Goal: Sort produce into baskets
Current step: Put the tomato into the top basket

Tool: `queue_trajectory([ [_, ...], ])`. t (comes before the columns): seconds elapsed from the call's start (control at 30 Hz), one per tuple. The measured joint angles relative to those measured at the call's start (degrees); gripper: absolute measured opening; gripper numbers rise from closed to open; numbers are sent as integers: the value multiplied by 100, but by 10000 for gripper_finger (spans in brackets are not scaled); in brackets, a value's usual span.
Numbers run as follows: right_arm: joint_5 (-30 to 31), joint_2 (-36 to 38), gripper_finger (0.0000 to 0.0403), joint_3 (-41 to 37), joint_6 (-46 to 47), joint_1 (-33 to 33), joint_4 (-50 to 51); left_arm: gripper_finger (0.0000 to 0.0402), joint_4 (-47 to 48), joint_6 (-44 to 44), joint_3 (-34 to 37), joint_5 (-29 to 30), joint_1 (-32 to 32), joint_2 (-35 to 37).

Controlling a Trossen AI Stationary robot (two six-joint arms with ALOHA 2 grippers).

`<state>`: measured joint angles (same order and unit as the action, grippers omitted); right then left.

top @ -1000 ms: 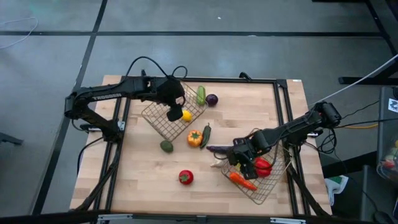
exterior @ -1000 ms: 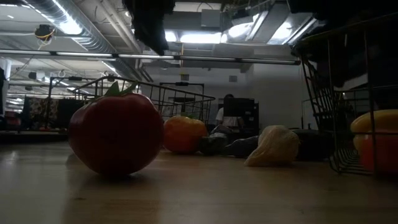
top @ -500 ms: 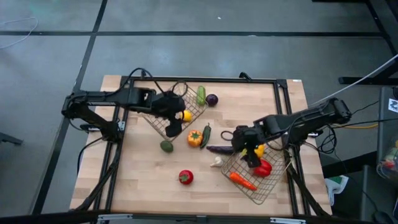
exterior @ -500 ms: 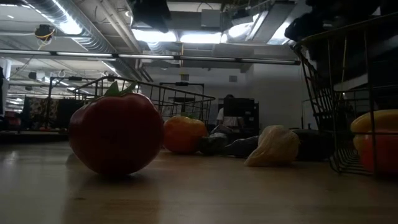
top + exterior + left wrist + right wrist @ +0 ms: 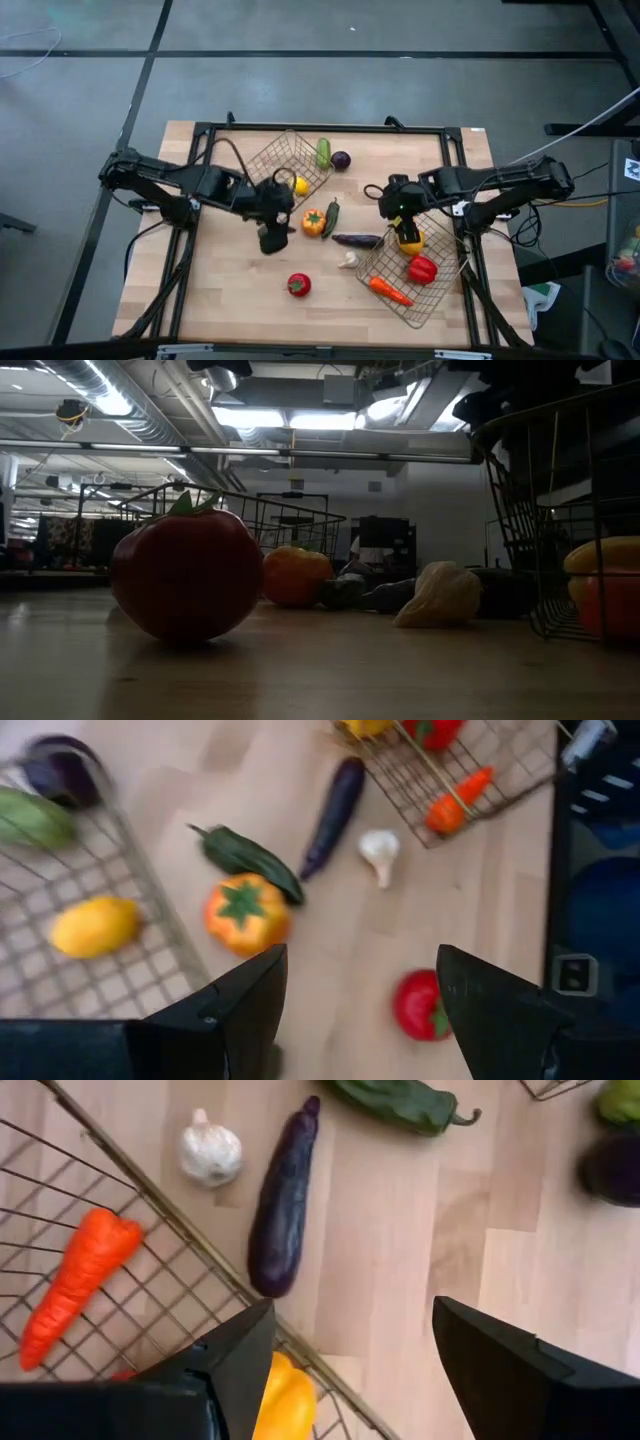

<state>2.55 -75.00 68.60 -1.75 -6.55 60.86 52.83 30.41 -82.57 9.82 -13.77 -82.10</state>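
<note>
Left hand point(image 5: 272, 238) moved off basket point(image 5: 283, 165) over table, right hand point(image 5: 397, 210) lifted, both open, empty.

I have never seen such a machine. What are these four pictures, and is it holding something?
Two robot arms work at a wooden table, sorting produce into two wire baskets. One picture looks down from above, one looks level across the table, and two come from cameras on the wrists. The left end effector and the right end effector are both open and hold nothing. The left basket holds a lemon; the right basket holds a carrot and peppers. A tomato, garlic and an aubergine lie loose on the table.
</note>
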Motion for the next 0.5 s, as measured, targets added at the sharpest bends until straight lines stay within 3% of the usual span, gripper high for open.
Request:
queue_trajectory([
  [0.5, -7, -2, 269, 0, -176, 210, 67, 250, -436, 437, 247, 0, -811, -649],
])
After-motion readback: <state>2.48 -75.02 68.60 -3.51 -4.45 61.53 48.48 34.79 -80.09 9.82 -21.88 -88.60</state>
